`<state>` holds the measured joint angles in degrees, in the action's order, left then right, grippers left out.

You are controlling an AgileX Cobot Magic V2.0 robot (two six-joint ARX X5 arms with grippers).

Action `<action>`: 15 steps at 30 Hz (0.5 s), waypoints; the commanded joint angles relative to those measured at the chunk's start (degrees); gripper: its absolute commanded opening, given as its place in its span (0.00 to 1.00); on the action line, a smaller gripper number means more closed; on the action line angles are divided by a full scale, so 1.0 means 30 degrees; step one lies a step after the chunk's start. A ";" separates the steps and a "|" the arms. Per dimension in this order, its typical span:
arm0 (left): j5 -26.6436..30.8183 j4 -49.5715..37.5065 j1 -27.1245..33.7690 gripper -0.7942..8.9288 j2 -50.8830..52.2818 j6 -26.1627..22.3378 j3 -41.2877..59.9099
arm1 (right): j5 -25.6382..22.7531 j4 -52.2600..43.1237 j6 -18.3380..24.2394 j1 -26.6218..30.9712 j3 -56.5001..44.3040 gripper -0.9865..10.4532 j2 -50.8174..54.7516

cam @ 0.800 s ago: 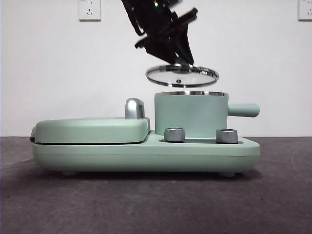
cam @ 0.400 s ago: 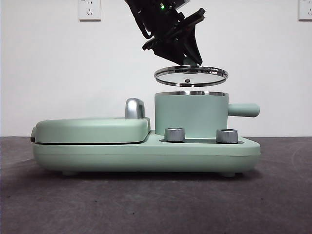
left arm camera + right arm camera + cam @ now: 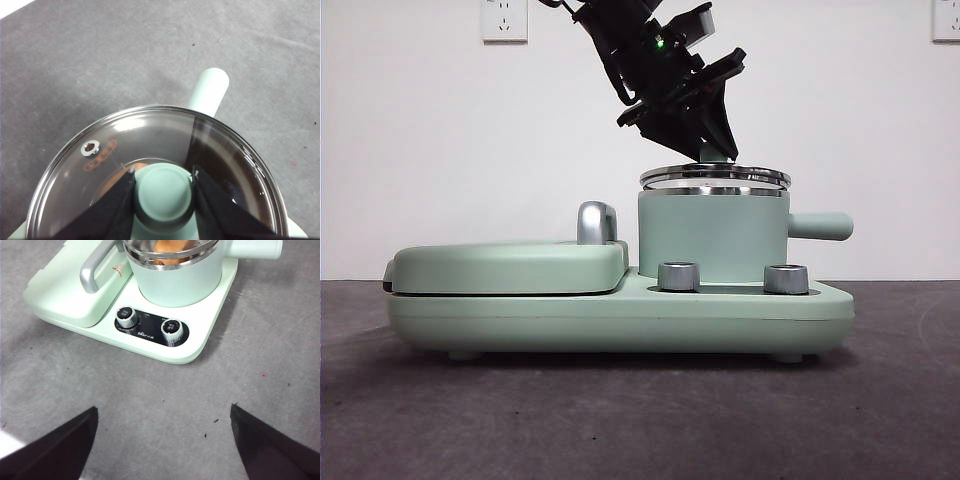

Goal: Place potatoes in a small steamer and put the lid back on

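Looking level across the table in the front view, the left gripper [image 3: 712, 150] comes down from the top, dark and tilted, its jaws pinching the knob of the lid [image 3: 715, 177]. The lid is held just above the steel rim of the small steamer [image 3: 712, 235]. The steamer stands on the right part of a mint-green cooker base [image 3: 620, 315], its stubby handle pointing right, with two chrome dials [image 3: 679, 276] in front and a flat griddle cover [image 3: 510, 266] beside it on the left.

From the left wrist view, the two black jaws press against both sides of the mint knob [image 3: 164, 194] of the glass lid [image 3: 100, 165]. An orange-brown patch of the potato [image 3: 112, 182] shows faintly through the glass.

From the right wrist view, the right gripper [image 3: 162, 445] hangs over bare table [image 3: 150, 415] near the cooker, jaws spread wide and holding nothing. The potato [image 3: 170, 251] lies inside the steamer [image 3: 175, 282].
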<state>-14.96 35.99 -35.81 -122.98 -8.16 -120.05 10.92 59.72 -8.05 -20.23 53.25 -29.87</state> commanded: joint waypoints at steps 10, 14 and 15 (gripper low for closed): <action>-0.0168 0.1268 -0.0211 0.10 -0.0714 -0.1858 -0.0729 | 0.0379 -0.0197 -0.0699 -0.0109 0.0102 0.45 -0.0080; -0.0175 0.0495 -0.0284 0.10 -0.0976 -0.2055 -0.0729 | 0.0379 -0.0189 -0.0729 -0.0109 0.0102 0.45 -0.0080; -0.0175 0.0080 -0.0328 0.10 -0.0976 -0.2055 -0.0729 | 0.0379 -0.0189 -0.0736 -0.0109 0.0102 0.45 -0.0080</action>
<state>-15.18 37.15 -35.88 -123.66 -13.10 -120.75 11.97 59.72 -9.48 -20.23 53.25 -29.87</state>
